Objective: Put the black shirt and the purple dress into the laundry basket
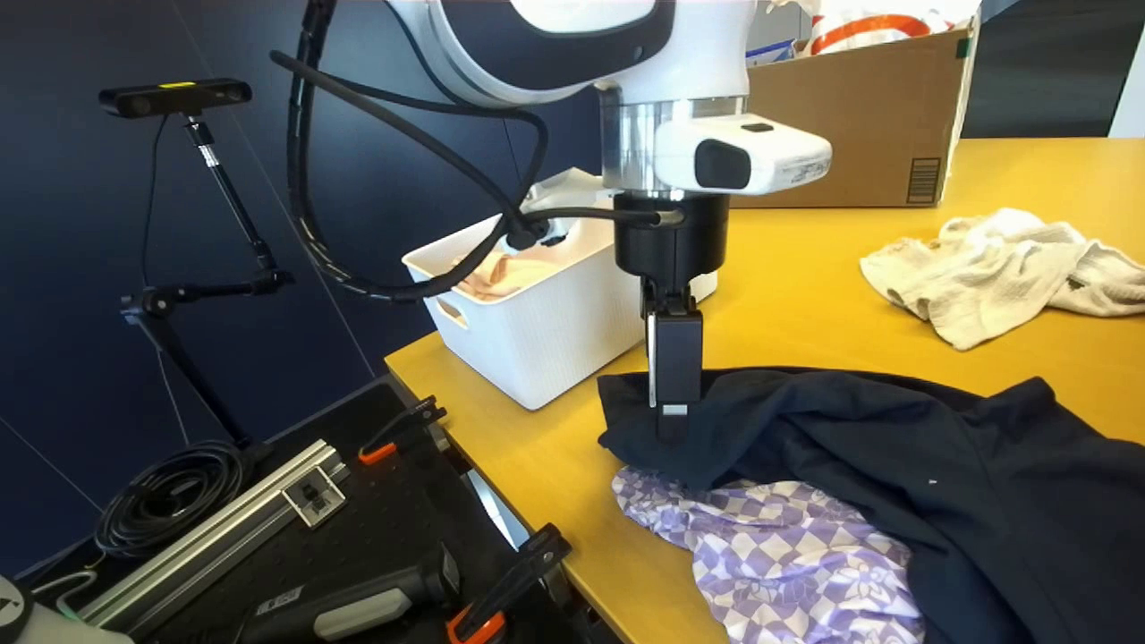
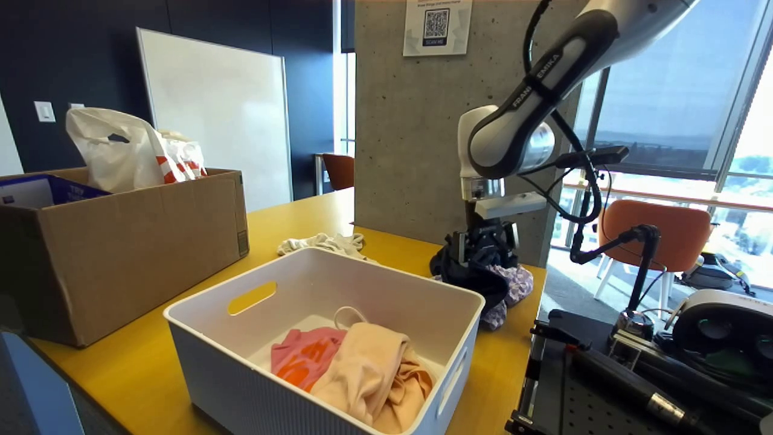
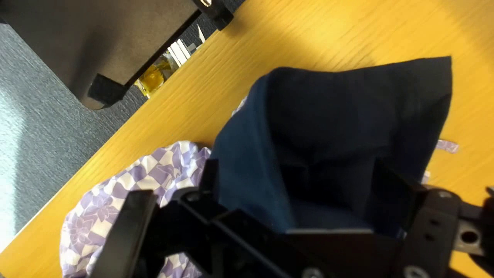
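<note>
Directly beneath the Robotiq gripper (image 3: 296, 173), whose jaws are spread, one end of the black shirt (image 1: 903, 443) is straddled; the purple-checked dress (image 1: 796, 555) is partly covered by it on the yellow table (image 1: 541, 456).

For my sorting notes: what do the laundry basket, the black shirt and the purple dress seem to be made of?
The laundry basket looks like matte plastic: thin, finely ribbed walls. The black shirt seems matte cloth: soft folds, hardly any shine. The purple dress seems thin, smooth cloth: small puckers, printed checks. Fibres unclear.
</note>
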Robot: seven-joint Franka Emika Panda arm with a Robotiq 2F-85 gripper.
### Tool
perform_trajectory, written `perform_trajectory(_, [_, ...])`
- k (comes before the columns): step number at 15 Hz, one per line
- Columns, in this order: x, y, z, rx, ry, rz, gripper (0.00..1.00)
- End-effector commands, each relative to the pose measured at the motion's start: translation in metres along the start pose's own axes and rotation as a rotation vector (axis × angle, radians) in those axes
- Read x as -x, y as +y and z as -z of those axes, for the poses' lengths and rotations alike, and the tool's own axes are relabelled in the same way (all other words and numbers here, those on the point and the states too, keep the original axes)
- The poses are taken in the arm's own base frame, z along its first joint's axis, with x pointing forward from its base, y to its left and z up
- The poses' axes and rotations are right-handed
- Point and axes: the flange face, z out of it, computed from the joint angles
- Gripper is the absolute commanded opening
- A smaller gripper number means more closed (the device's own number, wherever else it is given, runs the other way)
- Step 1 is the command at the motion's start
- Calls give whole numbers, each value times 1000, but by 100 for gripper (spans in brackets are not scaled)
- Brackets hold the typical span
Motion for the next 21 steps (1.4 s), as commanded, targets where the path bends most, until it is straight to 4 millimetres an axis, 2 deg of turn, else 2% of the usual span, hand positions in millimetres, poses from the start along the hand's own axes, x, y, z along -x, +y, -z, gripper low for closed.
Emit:
perform_trajectory(1, [-19, -21, -1, 64, -48, -4, 100])
perform_trajectory(4, [-28, -32, -8, 89, -78, 5, 100])
perform_trajectory(6, [-31, -34, -14, 113, -100, 10, 95])
perform_trajectory(8, [-28, -32, -22, 132, -115, 4, 71])
perform_trajectory(17, [-22, -27, -27, 163, -86, -61, 3])
perform_trajectory(21, [-22, -19, -21, 174, -72, -93, 0])
